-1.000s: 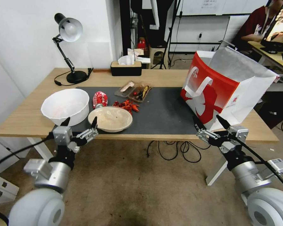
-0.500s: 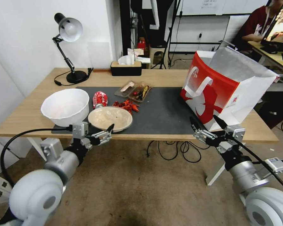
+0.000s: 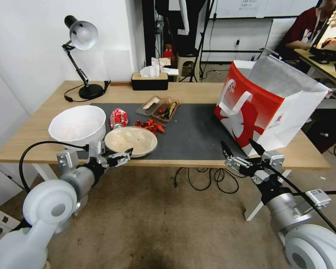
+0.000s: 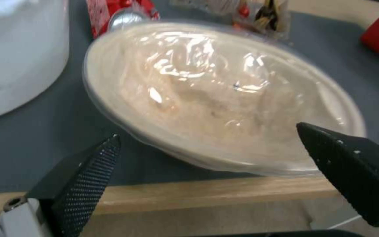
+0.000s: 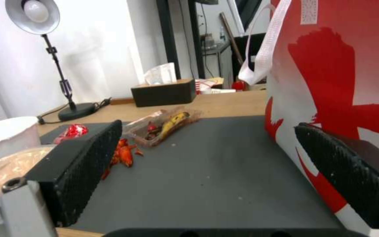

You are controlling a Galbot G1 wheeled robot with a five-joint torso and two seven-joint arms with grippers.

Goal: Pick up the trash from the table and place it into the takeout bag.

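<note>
Lining up my wide-open left pincer (image 3: 112,154) at the light-wood desk (image 3: 198,93) edge, I see the shallow beige film-covered bowl (image 4: 224,98) just ahead between its tips, nearer than my open right pincer (image 3: 239,154).

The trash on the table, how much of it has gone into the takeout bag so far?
None visibly: the takeout bag stands open, its inside hidden. In hand: the left gripper, open, faces the beige bowl at the table edge without touching it. Left: that bowl, the white bowl, red can, red scraps and clear tray. The right gripper hangs open by the bag.
</note>
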